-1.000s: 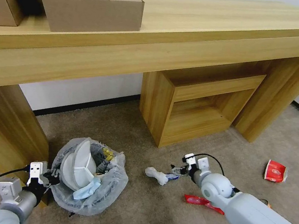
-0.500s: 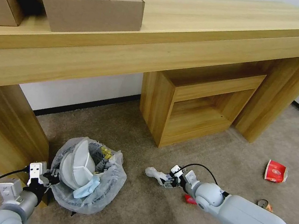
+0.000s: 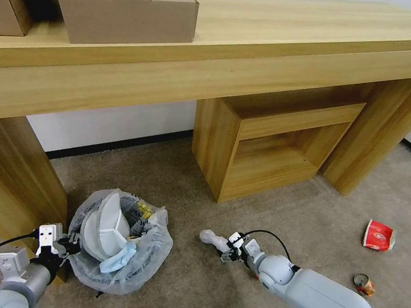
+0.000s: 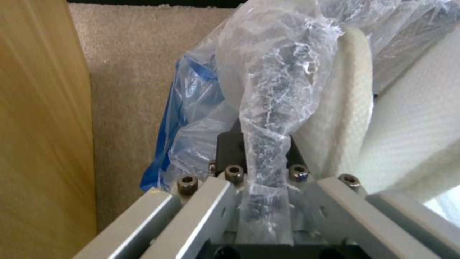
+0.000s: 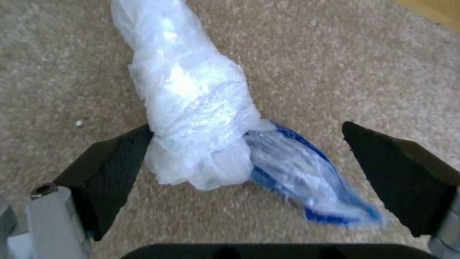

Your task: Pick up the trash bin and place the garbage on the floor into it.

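Right gripper (image 5: 247,169): we find its two dark fingers (image 5: 107,169) spread wide and low on the carpet (image 3: 200,189), with a white wad of crumpled plastic (image 5: 189,108) and its blue-and-white wrapper tail (image 5: 307,180) lying between them. One finger touches the wad's side; the other stands clear of the wrapper.

From the head camera we see this gripper (image 3: 228,250) at the near end of the wad (image 3: 214,239), right of the trash bin (image 3: 121,249).

Left gripper (image 4: 261,169): clamped on a twisted fold of the bin's translucent bag liner (image 4: 268,90) — the plastic runs straight down into its grip. In the head view it (image 3: 65,245) sits at the bin's left rim, beside the wooden table leg (image 3: 0,180).

Trash bin: on the carpet under the table, holding white slippers (image 3: 105,221) and a pale blue scrap (image 3: 117,262).

Loose on the floor to the right, well apart — a red-and-white paper cup (image 3: 378,235) and a small round item (image 3: 364,284) we cannot identify.
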